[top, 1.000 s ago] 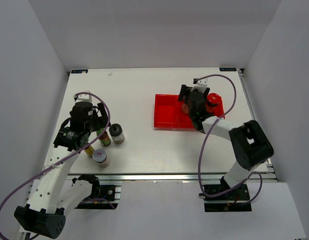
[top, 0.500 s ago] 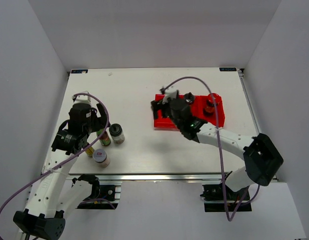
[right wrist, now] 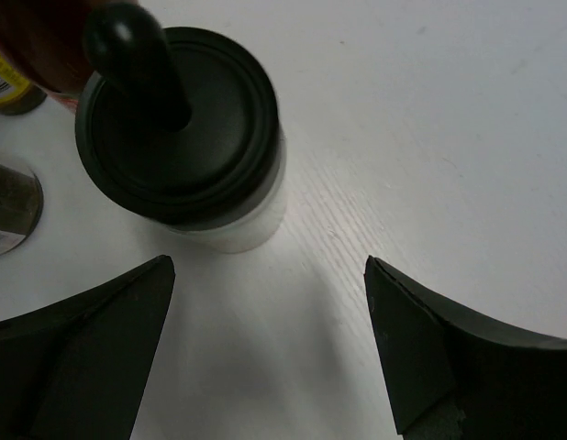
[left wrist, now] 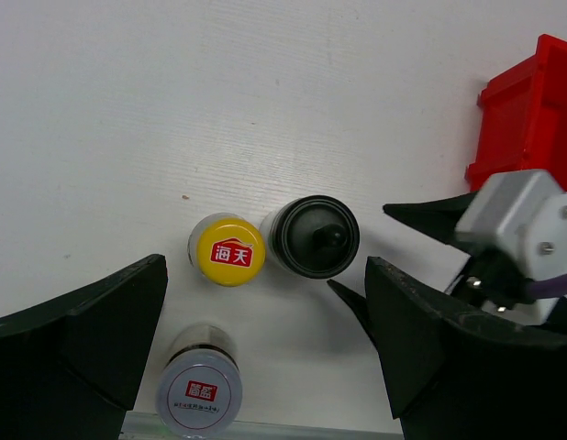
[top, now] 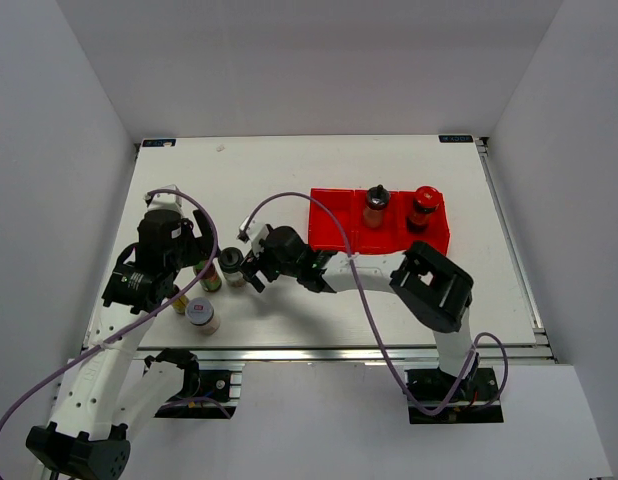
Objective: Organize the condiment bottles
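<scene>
Right gripper (right wrist: 267,266): jaws spread wide, nothing held. One second ago it stood over the red three-compartment plastic tray (top: 329,238). It has since swung across the white worktop (top: 289,180) and now faces the black-capped clear shaker (right wrist: 178,137) on the left side, which lies just ahead of the fingertips, not yet between them.

Left gripper (left wrist: 265,275): also fully open and empty, hovering above the same group.

Tray contents: a second black-capped shaker (top: 375,205) in the middle compartment and the red-lidded dark jar (top: 423,205) in the end compartment farthest from the group.

Still on the worktop: the shaker, a slim yellow-capped sauce bottle (left wrist: 227,251) just beside it, and the silver-lidded jar (left wrist: 199,392) near the front edge.

Assessment: the move indicates a delivery is complete and the next pick-up is starting. Both grippers share this cluster, so contact between them is a risk.
</scene>
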Available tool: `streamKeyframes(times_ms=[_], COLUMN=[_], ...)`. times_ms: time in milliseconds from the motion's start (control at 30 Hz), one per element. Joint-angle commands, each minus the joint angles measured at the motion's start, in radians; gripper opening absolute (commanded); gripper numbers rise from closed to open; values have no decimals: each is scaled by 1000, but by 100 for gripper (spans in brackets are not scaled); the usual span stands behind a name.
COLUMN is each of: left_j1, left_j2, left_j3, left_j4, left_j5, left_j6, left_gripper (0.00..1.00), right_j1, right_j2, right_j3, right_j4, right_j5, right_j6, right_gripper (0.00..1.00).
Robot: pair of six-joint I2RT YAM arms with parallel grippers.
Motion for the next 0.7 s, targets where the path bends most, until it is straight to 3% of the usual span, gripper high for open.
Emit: streamKeyframes(times_ms=[0,300,667], left_j1=[1,1,1], left_j2=[-21,-18,-5], left_j3=[-2,-1,5], left_j4=[5,6,5], left_j5=[12,7,7], left_j6=[10,10,14], left_gripper=[98,98,98], right_j1=[7,10,14], right_j2=[40,115,181], right_j3=[66,69,132], right_j4=[77,226,298], right_j5=[-32,-153,-170], right_j6=[-11,9,17], right_gripper=[89,89,89])
